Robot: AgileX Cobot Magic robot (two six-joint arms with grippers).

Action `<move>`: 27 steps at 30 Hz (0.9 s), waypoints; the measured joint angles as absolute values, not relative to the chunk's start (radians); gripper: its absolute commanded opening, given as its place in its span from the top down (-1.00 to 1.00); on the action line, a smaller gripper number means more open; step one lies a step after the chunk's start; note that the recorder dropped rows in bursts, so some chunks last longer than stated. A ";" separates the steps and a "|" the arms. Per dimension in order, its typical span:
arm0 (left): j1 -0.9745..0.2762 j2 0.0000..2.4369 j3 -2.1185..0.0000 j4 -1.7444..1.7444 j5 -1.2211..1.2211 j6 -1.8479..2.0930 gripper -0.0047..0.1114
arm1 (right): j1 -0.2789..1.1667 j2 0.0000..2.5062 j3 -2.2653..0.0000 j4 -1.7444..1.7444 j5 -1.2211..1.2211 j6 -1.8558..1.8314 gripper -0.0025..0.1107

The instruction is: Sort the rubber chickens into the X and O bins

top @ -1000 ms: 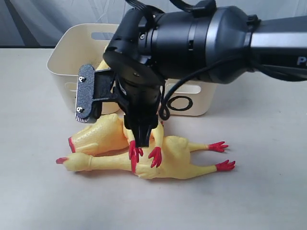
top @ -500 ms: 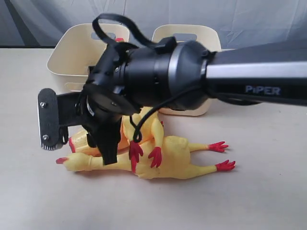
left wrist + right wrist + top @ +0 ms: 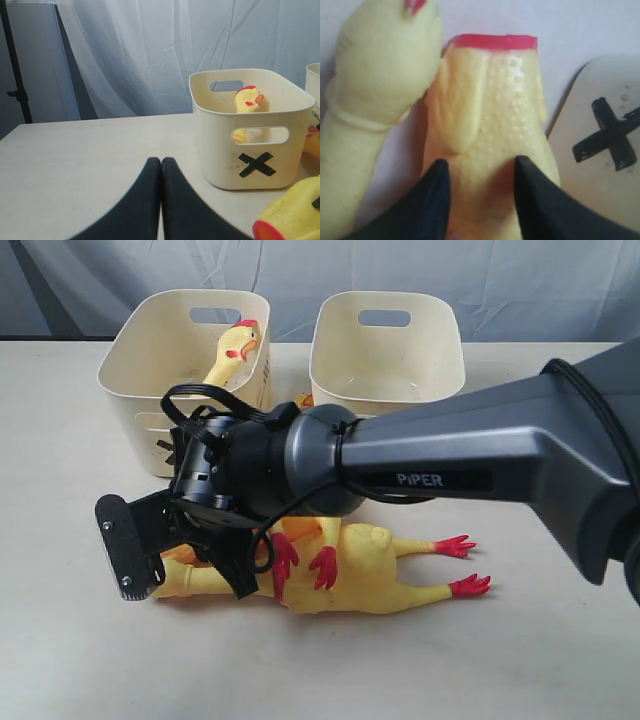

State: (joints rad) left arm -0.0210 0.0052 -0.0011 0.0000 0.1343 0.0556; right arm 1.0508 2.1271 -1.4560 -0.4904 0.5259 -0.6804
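Observation:
In the exterior view one rubber chicken (image 3: 232, 350) stands head-up in the X bin (image 3: 135, 370). To its right is the O bin (image 3: 385, 370), its mark hidden by the arm. More chickens lie heaped in front of the bins, the front one (image 3: 375, 575) stretched out with its red feet to the right. My right gripper (image 3: 243, 585) reaches across, low over the left part of the heap. In the right wrist view it (image 3: 482, 170) is open, its fingers astride a yellow chicken body (image 3: 490, 110) beside the X bin (image 3: 605, 135). My left gripper (image 3: 161, 161) is shut and empty over bare table left of the X bin (image 3: 250, 150).
A second chicken's part (image 3: 380, 75) lies close beside the straddled body. A chicken end with a red ring (image 3: 292, 215) shows near the X bin. A grey curtain hangs behind the table. A black stand (image 3: 15, 75) is at the far left.
My right arm has swung down and left, its gripper moving from above the red feet to the left part of the heap. Both bins have come back into view.

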 measured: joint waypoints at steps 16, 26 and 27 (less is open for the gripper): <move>-0.021 0.005 -0.001 0.000 0.134 0.056 0.92 | 1.060 2.138 -1.489 -0.515 0.494 -0.587 0.02; -0.021 0.005 -0.001 0.000 0.134 0.056 0.92 | 1.058 2.140 -1.517 -0.540 0.471 -0.571 -0.09; -0.021 0.005 -0.001 0.000 0.134 0.056 0.92 | 1.052 2.140 -1.517 -0.542 0.468 -0.571 -0.09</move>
